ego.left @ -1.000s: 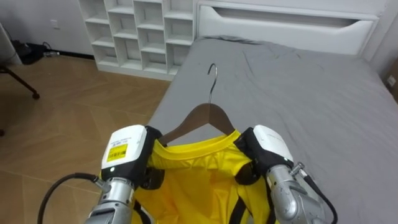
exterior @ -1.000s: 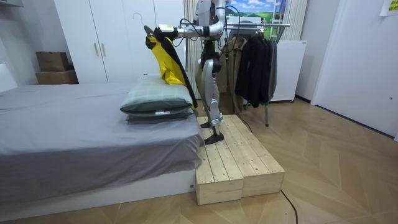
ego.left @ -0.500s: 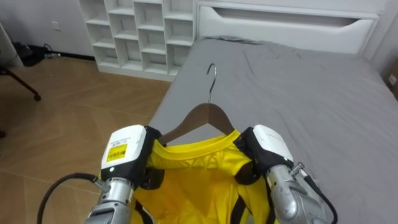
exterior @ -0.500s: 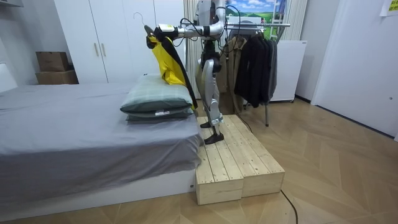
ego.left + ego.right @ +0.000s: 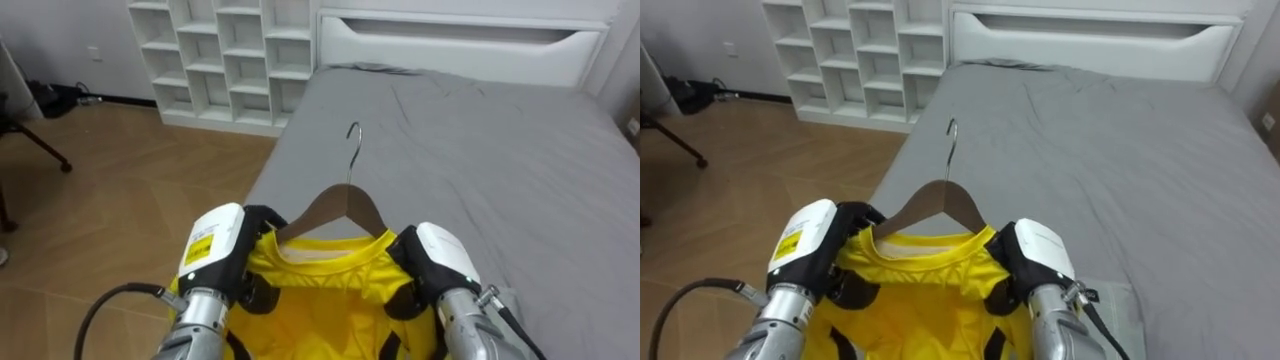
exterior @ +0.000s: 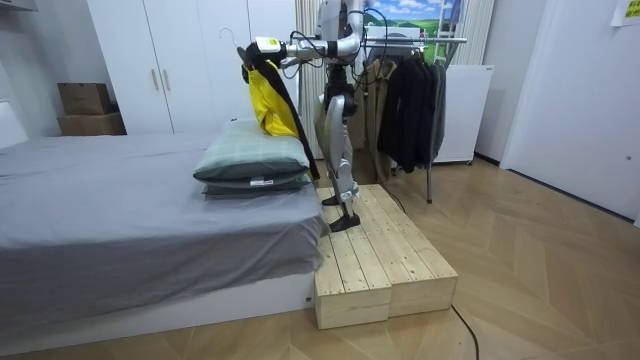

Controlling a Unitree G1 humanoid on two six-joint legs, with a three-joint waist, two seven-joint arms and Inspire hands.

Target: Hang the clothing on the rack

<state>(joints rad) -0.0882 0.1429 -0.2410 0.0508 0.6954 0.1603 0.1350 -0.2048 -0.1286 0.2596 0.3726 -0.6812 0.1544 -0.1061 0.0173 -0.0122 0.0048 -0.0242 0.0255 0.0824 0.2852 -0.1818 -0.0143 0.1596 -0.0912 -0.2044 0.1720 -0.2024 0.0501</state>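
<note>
The left hand (image 5: 214,245) and right hand (image 5: 446,256) have glossy white plastic backs. Between them, the yellow shirt (image 5: 320,295) is smooth, shiny cloth; its hanger (image 5: 345,205) is polished brown wood with a metal hook. Beyond the hands, the bed (image 5: 480,150) is matt grey cloth

A wide bed (image 5: 480,150) under a grey sheet ran up to a white headboard (image 5: 460,40) at the far wall. To its left a white cubby shelf (image 5: 225,55) stood on a herringbone wood floor (image 5: 120,200). In the room view two pillows (image 6: 255,160) lay stacked at the bed's end, just beside a low platform of pale planks (image 6: 375,260). White wardrobe doors (image 6: 170,60) lined the wall behind, and two cardboard boxes (image 6: 85,108) were stacked before them beyond the bed. The light was soft and even.
</note>
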